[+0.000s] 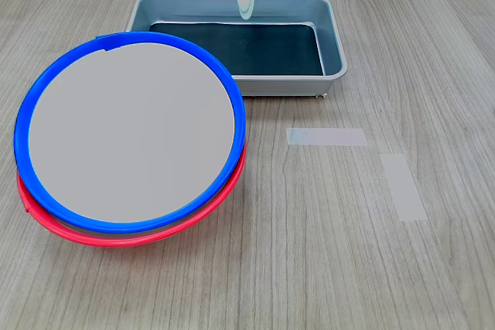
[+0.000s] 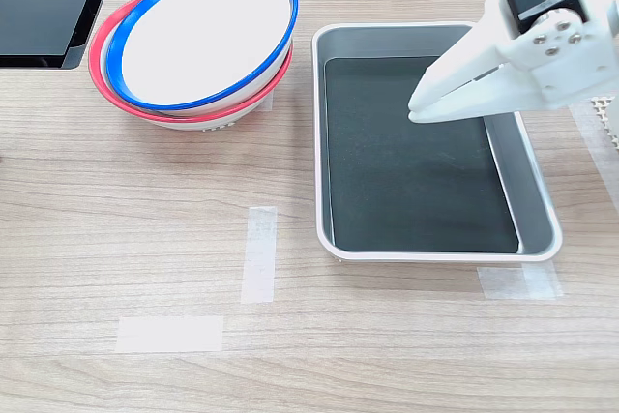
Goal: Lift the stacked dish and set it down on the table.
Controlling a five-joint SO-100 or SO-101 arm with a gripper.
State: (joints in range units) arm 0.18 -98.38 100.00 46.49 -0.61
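Note:
The stacked dish (image 1: 130,133) (image 2: 205,34), blue-rimmed with a flat pale grey centre, lies tilted on top of a red-rimmed dish (image 1: 131,231) (image 2: 108,70). Both rest on the wood-grain table (image 1: 325,253) (image 2: 116,210), at the first exterior view's left. My white gripper (image 1: 246,7) (image 2: 420,105) hangs above the grey metal tray, well apart from the dishes. Its jaws are together and hold nothing.
A grey metal tray (image 1: 332,36) (image 2: 537,200) with a dark liner sits beside the dishes. Two pale tape strips (image 1: 326,137) (image 2: 259,252) lie on the table. A dark flat object (image 2: 44,2) sits at the second exterior view's top left corner.

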